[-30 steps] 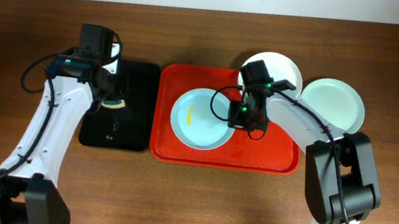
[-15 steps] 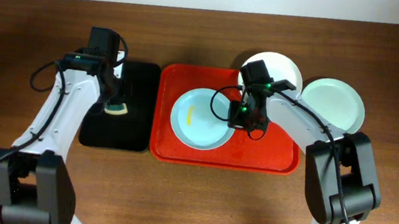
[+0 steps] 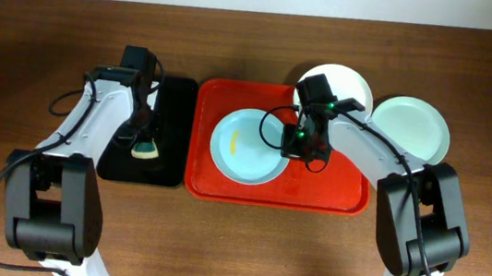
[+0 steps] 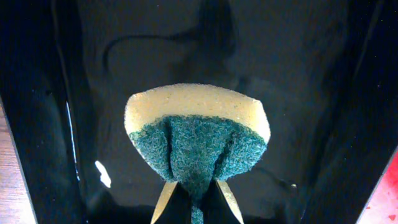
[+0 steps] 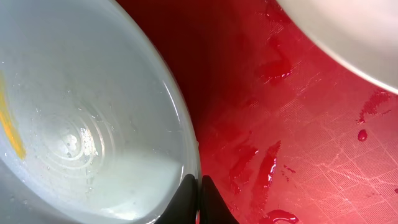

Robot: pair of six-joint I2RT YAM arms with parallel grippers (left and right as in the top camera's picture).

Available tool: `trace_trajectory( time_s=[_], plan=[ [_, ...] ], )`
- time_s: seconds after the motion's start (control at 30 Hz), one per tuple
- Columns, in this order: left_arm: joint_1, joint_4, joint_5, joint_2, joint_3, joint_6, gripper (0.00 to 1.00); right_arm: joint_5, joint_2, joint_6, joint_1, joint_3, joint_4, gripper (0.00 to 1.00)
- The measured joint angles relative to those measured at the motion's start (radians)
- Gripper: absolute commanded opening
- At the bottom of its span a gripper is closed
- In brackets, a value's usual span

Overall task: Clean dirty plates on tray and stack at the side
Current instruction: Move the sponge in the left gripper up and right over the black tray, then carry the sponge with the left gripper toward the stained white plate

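Note:
A light blue plate [image 3: 247, 146] with a yellow smear lies on the red-orange tray [image 3: 333, 190]. My right gripper [image 3: 299, 144] is shut on its right rim; the right wrist view shows the fingers [image 5: 198, 186] pinching the rim of the blue plate [image 5: 81, 124] over the wet tray [image 5: 298, 137]. A white plate [image 3: 345, 82] rests on the tray's far right corner, and a mint green plate [image 3: 412, 127] lies on the table beside it. My left gripper [image 3: 142, 135] is shut on a yellow-and-green sponge [image 4: 197, 134] [image 3: 144, 151] above the black tray [image 3: 171, 102].
The black tray [image 4: 298, 74] fills the left wrist view, its surface shiny and wet. The wooden table [image 3: 32, 58] surrounds both trays. The white plate's edge [image 5: 348, 37] shows at the top right of the right wrist view.
My left arm has moved down over the black tray with the sponge in it. The right arm and the blue plate have not moved.

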Motion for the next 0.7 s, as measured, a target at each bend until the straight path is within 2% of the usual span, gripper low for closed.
trace_trajectory(
  time_s=[0.7],
  plan=[
    [0.000, 0.015, 0.000, 0.000, 0.000, -0.001, 0.00, 0.000, 0.000, -0.001, 0.000, 0.000, 0.000, 0.04]
  ],
)
